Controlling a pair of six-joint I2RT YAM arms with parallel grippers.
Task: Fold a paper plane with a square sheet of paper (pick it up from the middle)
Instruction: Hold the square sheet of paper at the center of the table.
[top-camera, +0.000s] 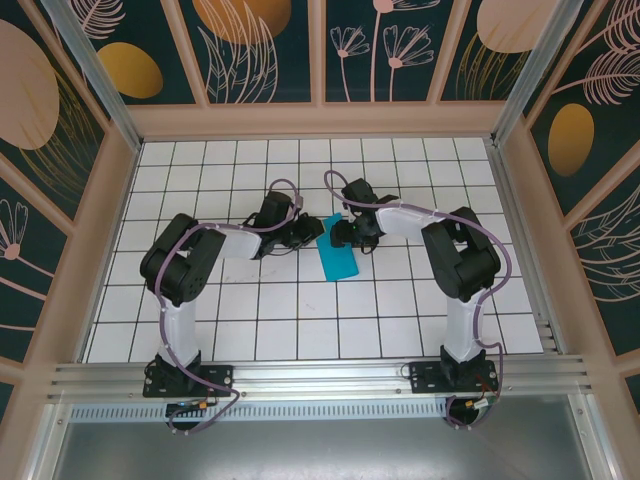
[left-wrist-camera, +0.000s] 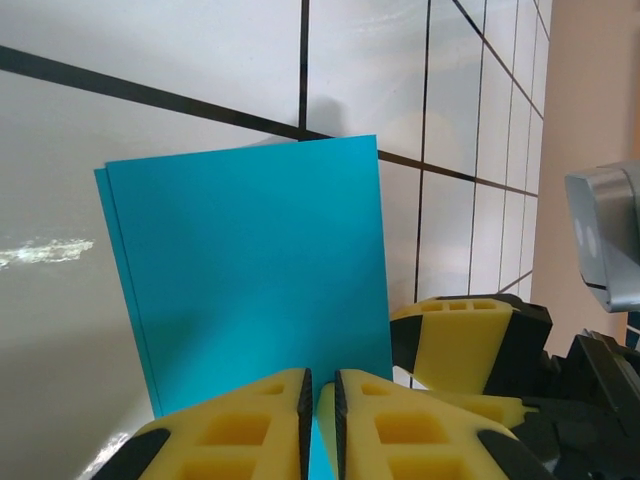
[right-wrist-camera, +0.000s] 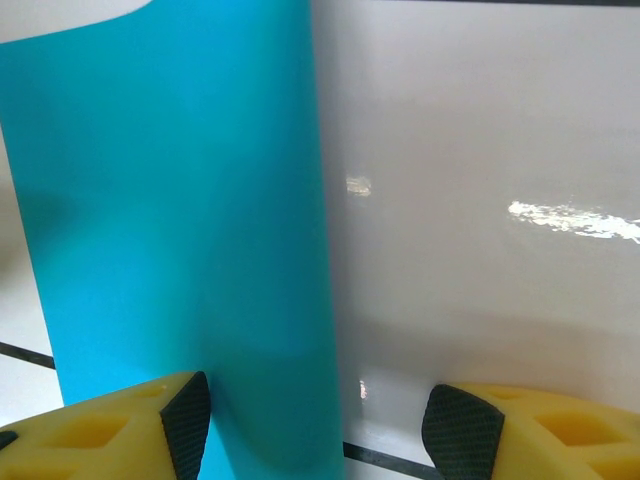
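1. Teal, already doubled, the square sheet of paper (top-camera: 338, 260) lies mid-table between the arms. The left gripper (left-wrist-camera: 320, 385) is still closing on its edge, and the right gripper (right-wrist-camera: 318, 405) gapes astride another edge.
2. The layers sit slightly offset, so a one-sided tug could slide them further and skew the next crease.
3. Both wrist views cut off the contact points, and the sheet's far end hides under the grippers.

Bright, even light — white glare streaks on glossy tabletop (right-wrist-camera: 480, 150), soft shadows.

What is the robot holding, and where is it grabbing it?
The left gripper is still closing on the blue paper at its edge. The right gripper is open, holding nothing.
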